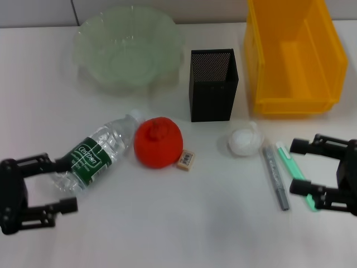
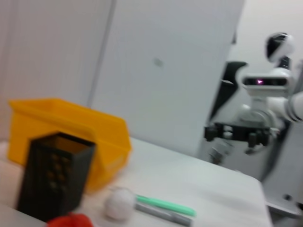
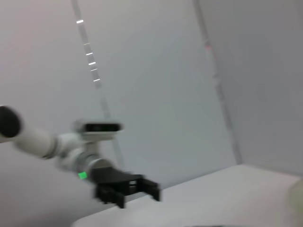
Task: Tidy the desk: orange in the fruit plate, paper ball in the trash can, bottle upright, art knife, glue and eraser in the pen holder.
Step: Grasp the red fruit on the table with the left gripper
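Note:
The bottle [image 1: 100,153] lies on its side, cap toward the orange [image 1: 158,142]. The tan eraser [image 1: 187,159] touches the orange's right side. The paper ball [image 1: 244,140] sits in front of the pen holder [image 1: 213,84]. A grey pen-shaped tool [image 1: 276,176] and a green stick [image 1: 294,167] lie side by side; which is the art knife and which the glue I cannot tell. The fruit plate [image 1: 128,47] and trash can [image 1: 293,56] stand at the back. My left gripper [image 1: 64,185] is open at the bottle's base. My right gripper [image 1: 298,166] is open over the green stick.
The left wrist view shows the trash can [image 2: 66,127], the pen holder [image 2: 54,177], the paper ball [image 2: 119,203], the green stick [image 2: 165,205] and my right gripper [image 2: 236,135] beyond the table. My left gripper [image 3: 128,189] appears far off in the right wrist view.

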Robot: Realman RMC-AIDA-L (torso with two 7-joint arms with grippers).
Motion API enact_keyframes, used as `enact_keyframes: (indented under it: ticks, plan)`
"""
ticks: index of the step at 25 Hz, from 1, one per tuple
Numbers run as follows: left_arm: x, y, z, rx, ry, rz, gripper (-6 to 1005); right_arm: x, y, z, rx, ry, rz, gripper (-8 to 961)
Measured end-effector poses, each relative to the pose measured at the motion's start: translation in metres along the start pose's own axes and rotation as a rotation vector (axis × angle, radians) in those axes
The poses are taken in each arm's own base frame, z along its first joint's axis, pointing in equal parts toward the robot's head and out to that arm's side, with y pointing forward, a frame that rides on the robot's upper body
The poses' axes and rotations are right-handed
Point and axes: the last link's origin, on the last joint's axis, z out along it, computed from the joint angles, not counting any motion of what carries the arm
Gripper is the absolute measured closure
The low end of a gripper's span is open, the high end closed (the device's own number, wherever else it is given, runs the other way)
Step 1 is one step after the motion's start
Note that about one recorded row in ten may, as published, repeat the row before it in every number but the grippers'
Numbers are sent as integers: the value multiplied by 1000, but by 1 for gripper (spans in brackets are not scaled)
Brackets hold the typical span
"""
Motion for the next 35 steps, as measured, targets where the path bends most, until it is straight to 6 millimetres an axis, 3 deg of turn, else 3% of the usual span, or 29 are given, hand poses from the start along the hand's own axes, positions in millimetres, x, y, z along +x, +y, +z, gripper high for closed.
enact_keyframes:
  ticks: [3, 4, 35]
  plan:
    - [0, 0, 3, -28, -20, -14, 231, -3, 0, 6, -65, 48, 25, 220]
    - [2, 0, 13, -100, -70, -39, 231, -3, -1, 10, -85, 72, 32, 220]
    - [3, -2, 14, -90, -70, -36, 248, 5, -5, 19, -74, 114, 44, 221]
